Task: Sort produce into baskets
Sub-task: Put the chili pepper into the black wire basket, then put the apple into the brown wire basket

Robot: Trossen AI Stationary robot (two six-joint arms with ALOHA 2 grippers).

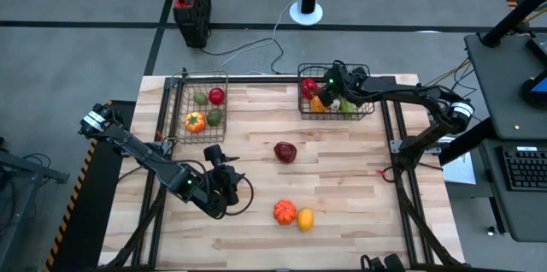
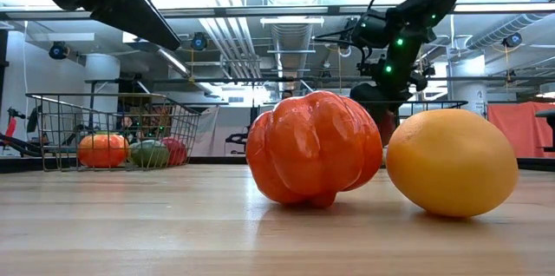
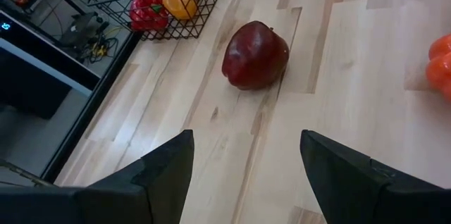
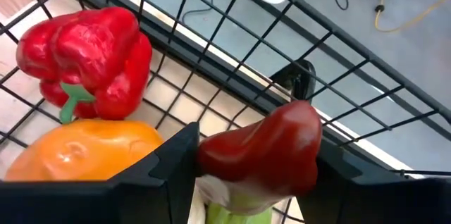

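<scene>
High view first: left gripper [image 1: 224, 159] well above the near-left of the table, fingers apart, holding nothing. Maroon fruit [image 1: 285, 151] straight ahead of it, alone on bare wood mid-table, well clear of the fingertips. Left wrist view confirms: both fingers [image 3: 158, 175] spread wide, maroon fruit [image 3: 255, 55] beyond them, slightly off to one side of the gap, not touching.

Over to the right gripper [image 1: 335, 79], poised above the right basket [image 1: 373, 106] at the far edge. Right wrist view: clamped on a red piece [image 4: 261, 152] with a pale green end, held between the fingers above the basket floor. Beside it in the basket, a red pepper [image 4: 88, 58] and an orange piece [image 4: 77, 150].

Left basket [image 1: 175, 105] at the far left: red piece [image 1: 216, 96], green pieces, and a striped orange one [image 1: 195, 121] inside.

Near edge: orange pumpkin [image 1: 285, 212] and yellow fruit [image 1: 305, 219] side by side, just about touching, to the side of the left gripper. Low view: pumpkin [image 2: 314, 147] and yellow fruit [image 2: 452, 161] filling the foreground.
</scene>
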